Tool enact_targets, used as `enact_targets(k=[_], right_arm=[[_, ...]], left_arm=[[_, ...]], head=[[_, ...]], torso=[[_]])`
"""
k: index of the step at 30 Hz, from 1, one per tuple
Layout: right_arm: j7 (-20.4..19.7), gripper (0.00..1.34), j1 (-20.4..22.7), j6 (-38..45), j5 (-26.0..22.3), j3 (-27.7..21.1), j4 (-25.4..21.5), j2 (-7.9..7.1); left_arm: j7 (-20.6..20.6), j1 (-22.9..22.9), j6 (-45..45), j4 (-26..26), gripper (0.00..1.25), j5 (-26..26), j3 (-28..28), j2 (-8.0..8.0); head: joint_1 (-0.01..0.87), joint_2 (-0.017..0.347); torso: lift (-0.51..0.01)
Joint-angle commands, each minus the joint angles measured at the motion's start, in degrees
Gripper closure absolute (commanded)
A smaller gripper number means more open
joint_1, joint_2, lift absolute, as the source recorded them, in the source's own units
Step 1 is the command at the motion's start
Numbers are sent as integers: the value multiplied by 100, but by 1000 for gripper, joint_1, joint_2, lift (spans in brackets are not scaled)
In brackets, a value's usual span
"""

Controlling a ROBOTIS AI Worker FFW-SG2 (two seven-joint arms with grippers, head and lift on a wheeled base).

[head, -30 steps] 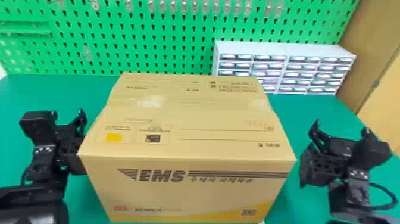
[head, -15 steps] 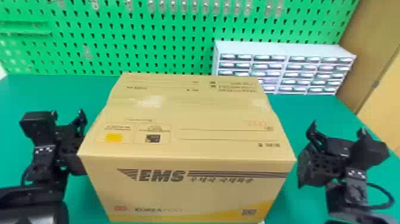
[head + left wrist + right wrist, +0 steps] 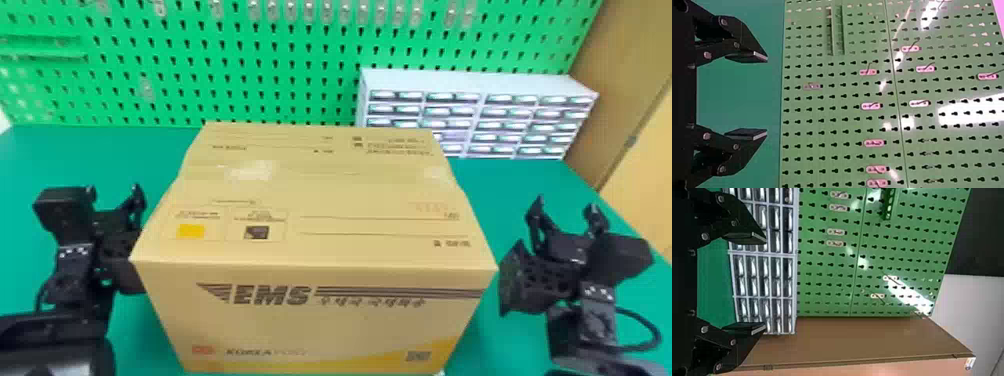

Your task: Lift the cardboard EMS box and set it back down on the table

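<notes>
The cardboard EMS box stands upright between the two arms on the green table. My left gripper is at the box's left side, very close to it; I cannot tell if they touch. Seen from its wrist, the left gripper is open with nothing between its fingers. Off the box's right side is my right gripper, with a narrow gap between its body and the box. In its wrist view the right gripper is also open and holds nothing.
A green pegboard with small hooks rises behind the table. At the back right a white cabinet of small drawers stands behind the box. A brown wooden panel borders the table's right side.
The right gripper has shifted left toward the box, narrowing the gap. The left arm and the box have kept their places.
</notes>
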Motion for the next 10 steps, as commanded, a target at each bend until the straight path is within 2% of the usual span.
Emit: enact_targets(k=[1,10], right_arm=[[0,506,0,-10,0,4,-1,2],[0,506,-18,-10,0,13,-1,2]], left_arm=[[0,-1,0,0,572,0,4,0],[0,8,-9,0,572,-9,-5,0]], head=[[678,-14],[678,-14]], torso=[[-92],[-92]])
